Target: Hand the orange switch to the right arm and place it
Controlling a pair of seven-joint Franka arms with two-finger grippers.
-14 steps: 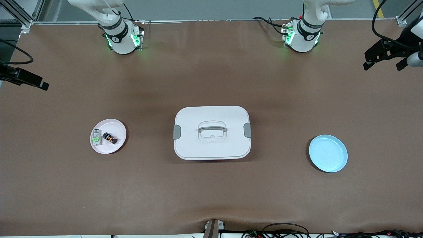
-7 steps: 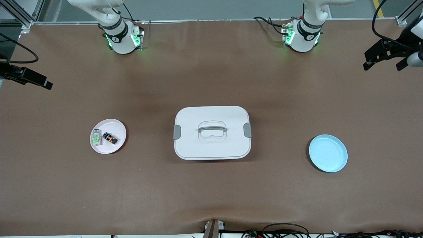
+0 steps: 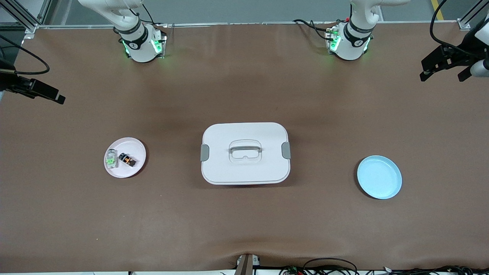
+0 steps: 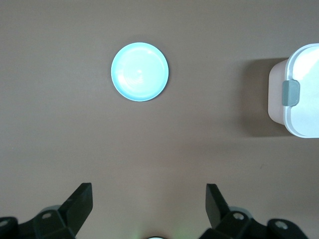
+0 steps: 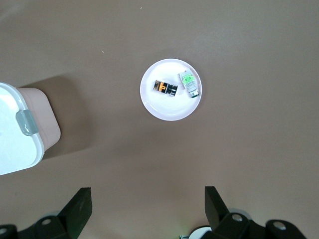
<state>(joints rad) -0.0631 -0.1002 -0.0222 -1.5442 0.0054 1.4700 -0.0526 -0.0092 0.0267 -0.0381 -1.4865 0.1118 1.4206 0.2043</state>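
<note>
The orange switch (image 3: 127,159), a tiny black part with an orange centre, lies on a small pale pink plate (image 3: 131,147) toward the right arm's end of the table. A clear-white switch with a green centre (image 3: 111,159) lies beside it on the same plate. In the right wrist view the orange switch (image 5: 165,88) and the plate (image 5: 169,112) show below. My right gripper (image 3: 57,97) (image 5: 148,196) is open and empty, up in the air off to one side of the plate. My left gripper (image 3: 442,77) (image 4: 147,194) is open and empty, high over the left arm's end of the table.
A white lidded box (image 3: 245,152) with grey latches stands mid-table; it also shows in the left wrist view (image 4: 299,94) and the right wrist view (image 5: 20,134). An empty light blue plate (image 3: 379,177) (image 4: 139,71) lies toward the left arm's end.
My right gripper has drifted a little toward the middle of the table. The left gripper and the things on the table have not moved.
</note>
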